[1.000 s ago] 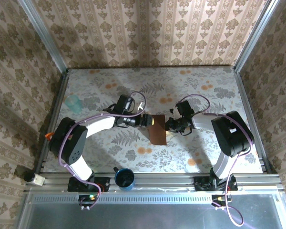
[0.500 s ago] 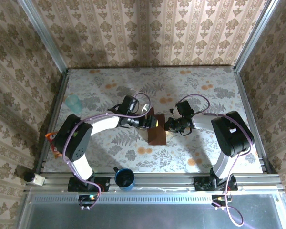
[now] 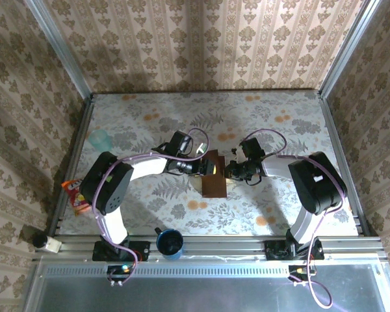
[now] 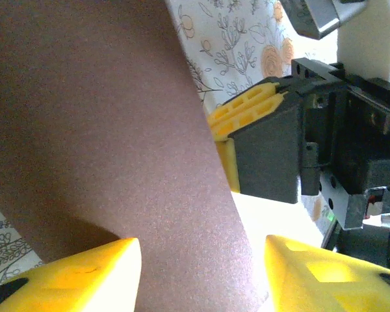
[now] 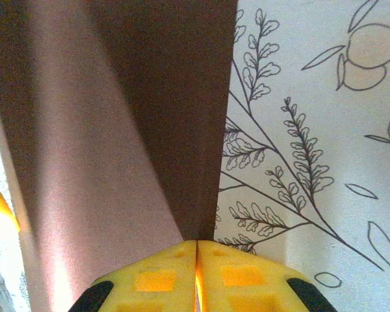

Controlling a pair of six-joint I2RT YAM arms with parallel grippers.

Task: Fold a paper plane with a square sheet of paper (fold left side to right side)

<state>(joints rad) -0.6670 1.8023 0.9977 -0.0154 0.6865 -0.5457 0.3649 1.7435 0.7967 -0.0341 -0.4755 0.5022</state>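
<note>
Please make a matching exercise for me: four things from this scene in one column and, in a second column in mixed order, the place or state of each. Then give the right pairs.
Things:
1. paper
2. blue cup
3. packet
4. right gripper

Places or states:
A. at the table's left edge
B. shut on the paper's edge
C. in the middle of the table
D. at the near edge, by the left arm's base

Pairs: 1-C, 2-D, 3-A, 4-B
</note>
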